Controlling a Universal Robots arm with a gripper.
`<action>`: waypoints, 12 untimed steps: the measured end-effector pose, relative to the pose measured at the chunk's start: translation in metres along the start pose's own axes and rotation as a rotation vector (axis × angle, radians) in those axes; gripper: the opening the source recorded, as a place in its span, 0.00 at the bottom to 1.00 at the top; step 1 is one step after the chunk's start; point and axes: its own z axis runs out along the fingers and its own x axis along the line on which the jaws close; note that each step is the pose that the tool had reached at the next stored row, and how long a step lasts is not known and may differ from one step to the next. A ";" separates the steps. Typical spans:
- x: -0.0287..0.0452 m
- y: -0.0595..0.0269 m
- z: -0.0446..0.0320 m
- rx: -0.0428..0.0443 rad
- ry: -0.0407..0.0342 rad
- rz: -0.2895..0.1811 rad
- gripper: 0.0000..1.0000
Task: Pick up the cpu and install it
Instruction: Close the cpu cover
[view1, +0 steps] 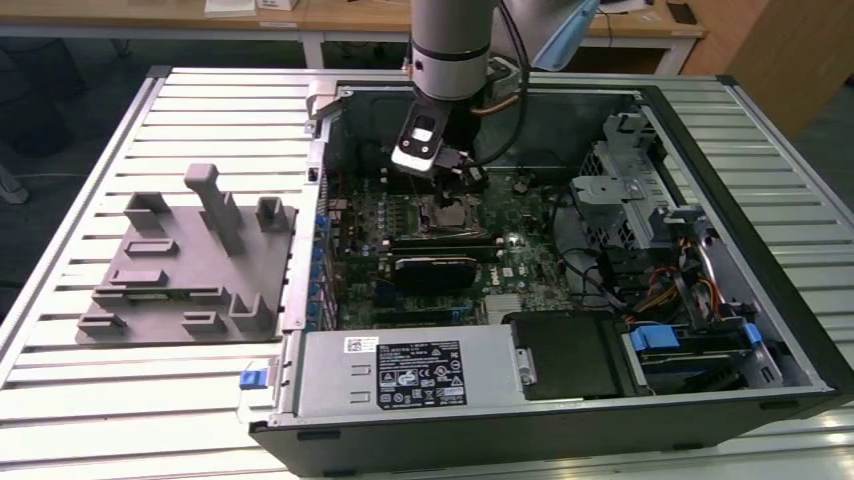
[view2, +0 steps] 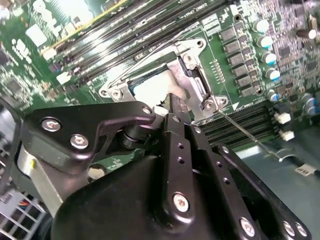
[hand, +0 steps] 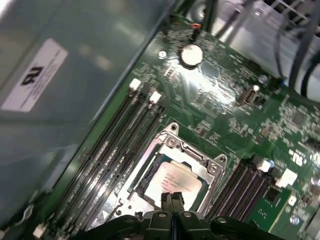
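Observation:
The cpu (hand: 176, 180) lies flat inside the open motherboard socket (hand: 206, 163), its silvery top plate facing up. In the second wrist view the cpu (view2: 149, 90) shows as a bright patch within the metal socket frame (view2: 192, 75). My gripper (hand: 172, 201) hangs just over the near edge of the chip, its two black fingertips pressed together and shut, with nothing between them. In the exterior view the gripper (view1: 451, 172) sits low inside the computer case, directly above the socket (view1: 451, 212).
The open computer case (view1: 747, 200) surrounds the board, with a power supply (view1: 400, 370) at the front and drive bays (view1: 641, 190) on the exterior view's right. A grey tray (view1: 187, 260) lies on the exterior view's left. Memory slots (hand: 120, 145) and the socket lever (view2: 245, 132) flank the socket.

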 end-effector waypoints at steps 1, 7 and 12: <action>0.0000 0.0000 0.0000 -0.0009 0.0006 -0.019 0.11; 0.0000 0.0000 0.0001 -0.0058 0.0038 -0.127 0.11; 0.0000 0.0000 0.0002 -0.0117 0.0074 -0.260 0.11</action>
